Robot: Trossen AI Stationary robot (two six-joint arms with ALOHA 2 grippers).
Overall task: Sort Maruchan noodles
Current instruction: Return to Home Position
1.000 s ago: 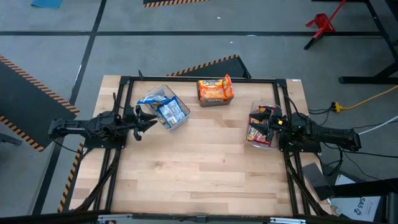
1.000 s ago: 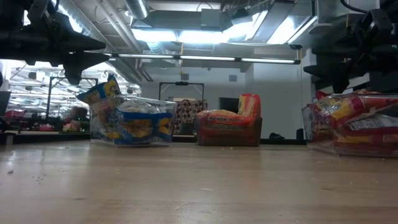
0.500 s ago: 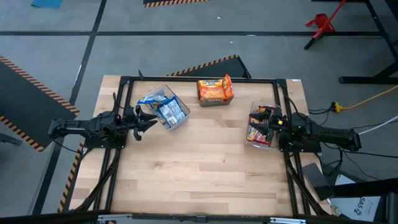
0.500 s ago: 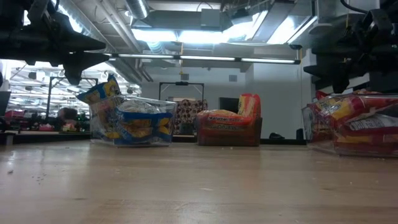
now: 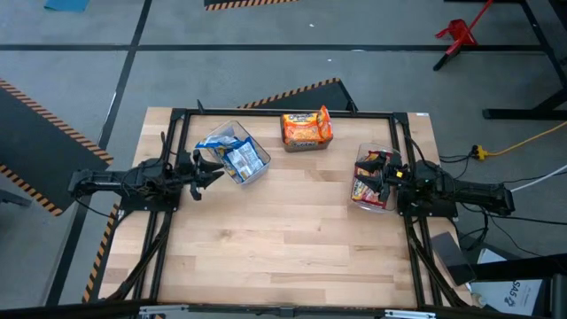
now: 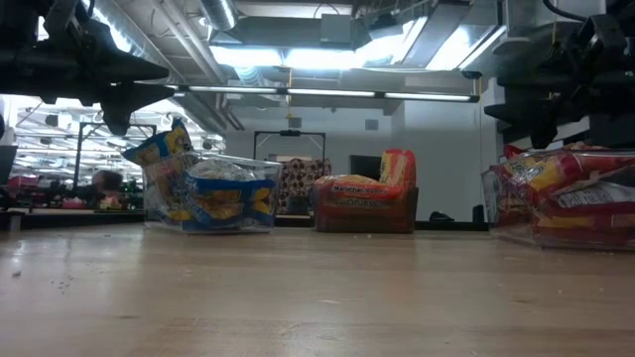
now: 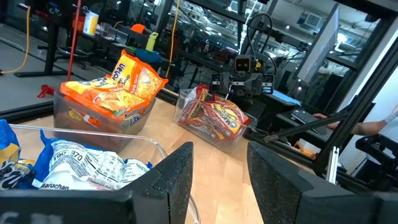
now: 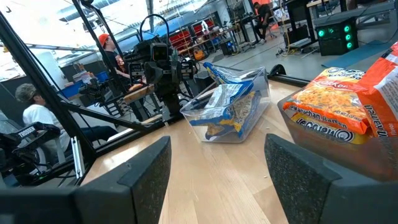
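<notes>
Position unchanged against both earlier frames: neither arm nor any packet has shifted. Left tool [image 5: 211, 172] hangs above the bench [image 5: 283, 239] near its left edge, just beside the left bin [image 8: 198, 121], which holds the blue-and-yellow noodle packets [image 5: 232, 152]. Its fingers are released and parted, with nothing between them. Right tool [image 5: 372, 180] hangs at the right edge, over the right bin [image 7: 184, 107] of red-and-silver packets [image 6: 571, 193]. Its fingers are spread wide and empty. Orange packets [image 5: 306, 128] sit in the middle bin [image 7: 68, 118] at the middle of the far edge.
</notes>
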